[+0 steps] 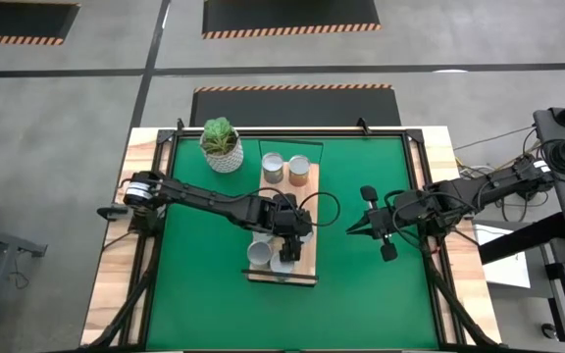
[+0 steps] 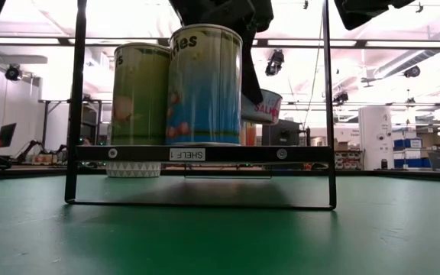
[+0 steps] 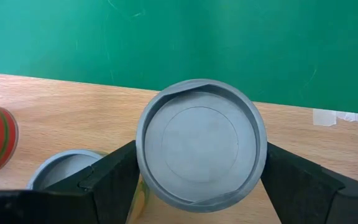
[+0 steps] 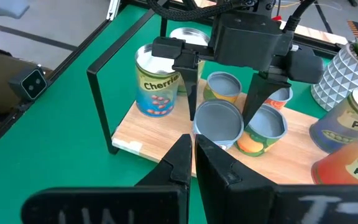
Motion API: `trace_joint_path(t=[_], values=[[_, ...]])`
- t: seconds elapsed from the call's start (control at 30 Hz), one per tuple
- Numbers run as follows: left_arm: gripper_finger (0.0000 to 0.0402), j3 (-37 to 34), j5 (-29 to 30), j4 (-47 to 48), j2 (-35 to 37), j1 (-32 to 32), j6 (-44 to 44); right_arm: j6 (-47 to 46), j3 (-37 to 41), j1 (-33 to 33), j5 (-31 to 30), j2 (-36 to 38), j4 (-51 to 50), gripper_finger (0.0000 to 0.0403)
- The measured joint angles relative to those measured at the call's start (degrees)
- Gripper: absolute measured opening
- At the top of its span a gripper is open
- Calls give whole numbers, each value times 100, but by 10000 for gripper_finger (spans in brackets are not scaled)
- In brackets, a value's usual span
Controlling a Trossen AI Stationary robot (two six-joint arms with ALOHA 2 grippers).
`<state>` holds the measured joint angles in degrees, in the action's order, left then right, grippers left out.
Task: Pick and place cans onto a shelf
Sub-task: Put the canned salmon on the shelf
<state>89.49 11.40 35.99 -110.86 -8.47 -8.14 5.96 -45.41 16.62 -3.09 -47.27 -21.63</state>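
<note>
2 dark fingers of the left gripper [image 4: 219, 118] clasp a can [image 3: 201, 148] above the shelf [image 1: 307, 257], among other cans [image 4: 157, 81]. Right gripper [image 4: 193, 152] pinched shut over the mat [image 1: 381, 294].

Matt grey metal can top [image 3: 201, 146], grainy wooden shelf [image 3: 73, 118].

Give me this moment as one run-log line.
left gripper: gripping can, above shelf | right gripper: shut, empty, waiting over mat | other cans on shelf
</note>
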Motion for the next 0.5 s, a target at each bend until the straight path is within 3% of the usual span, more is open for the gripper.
trace_joint_path(t=[0.5], values=[[323, 0, 0, -4, 10, 0, 118, -70, 0, 0, 0, 0, 0, 11]])
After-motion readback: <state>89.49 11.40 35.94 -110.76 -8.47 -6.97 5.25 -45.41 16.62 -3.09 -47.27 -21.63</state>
